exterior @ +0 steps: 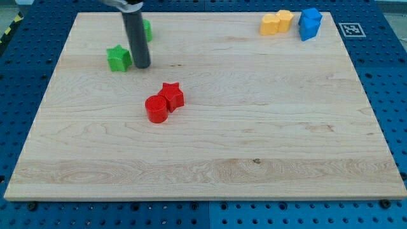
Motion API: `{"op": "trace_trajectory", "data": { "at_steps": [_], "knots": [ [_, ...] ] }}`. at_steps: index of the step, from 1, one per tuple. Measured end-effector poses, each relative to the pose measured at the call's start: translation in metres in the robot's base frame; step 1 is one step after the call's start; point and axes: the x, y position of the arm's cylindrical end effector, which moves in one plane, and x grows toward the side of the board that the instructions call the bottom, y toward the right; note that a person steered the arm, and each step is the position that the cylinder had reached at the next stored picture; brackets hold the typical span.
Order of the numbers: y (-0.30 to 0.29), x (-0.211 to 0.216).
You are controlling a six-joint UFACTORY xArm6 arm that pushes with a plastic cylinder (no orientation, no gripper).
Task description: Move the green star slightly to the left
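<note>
Nearest the view's bottom sit the red cylinder (156, 109) and red star (172, 95), touching — higher, my tip (142, 65), a bare rod without fingers, stands just right of the green star (119, 58) on the wooden board (254, 159).

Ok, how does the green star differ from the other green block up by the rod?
The green star is in full view; the other green block is mostly hidden behind the rod, so its shape is unclear. The star lies just left of my tip; the other block sits nearer the view's top, right of the rod. Both are green, on the board's upper left.
</note>
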Motion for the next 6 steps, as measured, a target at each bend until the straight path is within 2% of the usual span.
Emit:
{"op": "trace_trajectory", "data": {
  "at_steps": [2,3,4,6],
  "knots": [
    [-0.051,0.008],
    [-0.020,0.032],
    [0.034,0.033],
    [0.097,-0.042]
  ]
}}
